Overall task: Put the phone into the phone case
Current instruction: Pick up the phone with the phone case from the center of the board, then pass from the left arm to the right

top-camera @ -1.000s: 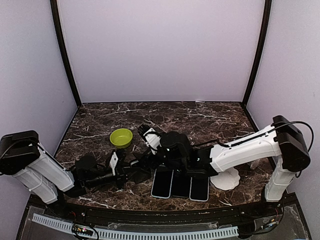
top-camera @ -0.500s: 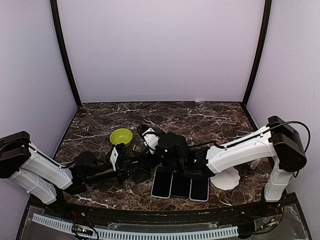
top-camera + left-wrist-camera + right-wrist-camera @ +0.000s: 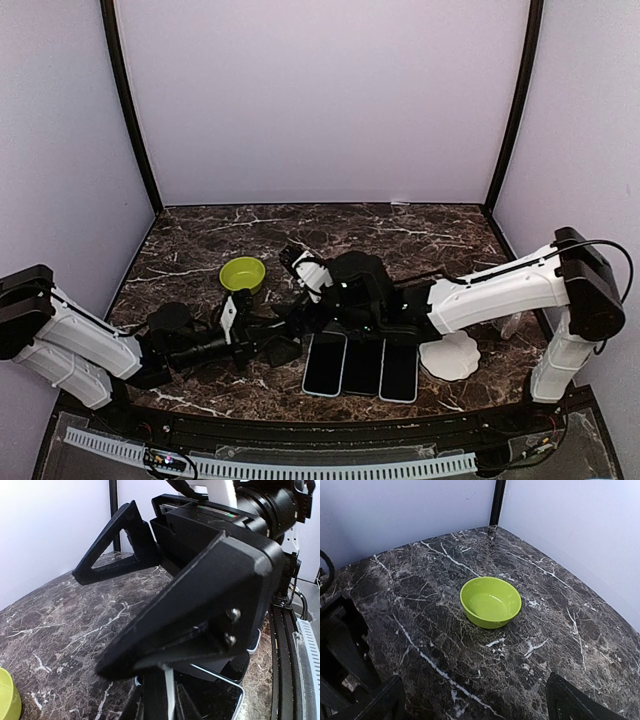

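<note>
Dark veined marble table (image 3: 420, 235) fills the floor of a lilac-walled booth. From above, three flat dark slabs (image 3: 362, 368) lie side by side, touching, near the front edge. The phone and its case are surely among them, but I cannot tell which slab is which. A white rumpled thing (image 3: 450, 357), perhaps a cloth, sits just beside the right-hand slab. A green bowl (image 3: 242, 273) stands well to the left and further back. The left arm (image 3: 100, 340) reaches in low from the left and the right arm (image 3: 490, 290) from the right. Their ends crowd together just behind the far ends of the slabs.

The left wrist camera shows the left gripper (image 3: 87, 622) nearly closed, its fingers most likely holding something thin. Beneath them lies the corner of one pale-rimmed slab (image 3: 220, 690). The right arm's black body looms close behind the fingers.

The right wrist camera looks past the right gripper (image 3: 472, 680) toward the bowl. Its fingers sit at the bottom corners of the picture, wide apart and empty, and no slab shows there.

The likeliest trouble is the two arms knocking together, since they are packed so tightly over one spot. A finger coming down among touching slabs could also nudge a neighbour and skew the row, or close on the wrong slab. With the right camera aimed away, that arm has a poor view of its target.
</note>
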Motion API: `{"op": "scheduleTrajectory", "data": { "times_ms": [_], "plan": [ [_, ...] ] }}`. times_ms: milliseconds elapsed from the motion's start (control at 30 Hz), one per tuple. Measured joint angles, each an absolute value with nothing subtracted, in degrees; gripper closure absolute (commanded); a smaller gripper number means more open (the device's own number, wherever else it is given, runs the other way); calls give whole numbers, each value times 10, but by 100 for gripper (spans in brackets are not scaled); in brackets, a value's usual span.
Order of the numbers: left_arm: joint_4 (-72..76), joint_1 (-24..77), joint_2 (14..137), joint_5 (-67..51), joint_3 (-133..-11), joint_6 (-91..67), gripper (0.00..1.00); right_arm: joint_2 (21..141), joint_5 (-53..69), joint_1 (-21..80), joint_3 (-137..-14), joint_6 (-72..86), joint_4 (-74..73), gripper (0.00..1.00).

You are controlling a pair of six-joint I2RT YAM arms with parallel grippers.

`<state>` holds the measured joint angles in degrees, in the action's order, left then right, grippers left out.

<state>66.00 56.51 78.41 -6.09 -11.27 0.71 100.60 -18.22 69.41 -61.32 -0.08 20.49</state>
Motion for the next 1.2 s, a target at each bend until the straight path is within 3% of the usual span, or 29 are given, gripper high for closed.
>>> {"op": "scheduleTrajectory", "data": {
  "times_ms": [267,467,733,833,967,1100,1200],
  "plan": [
    [631,565,763,-85,-113,24,100,896,-1,627,-542,-47,149,6],
    [606,557,749,-124,-113,43,100,908,102,627,-518,-95,150,16],
    [568,512,746,-203,-133,45,100,983,166,627,-538,-163,142,67],
    [558,505,747,-228,-139,45,100,986,183,626,-538,-176,143,75],
    [554,501,749,-248,-142,50,100,988,204,622,-538,-180,156,76],
    [551,496,755,-267,-149,53,100,999,222,619,-538,-178,171,58],
    [551,493,757,-283,-150,53,100,1009,227,618,-538,-179,181,64]
  ]
}}
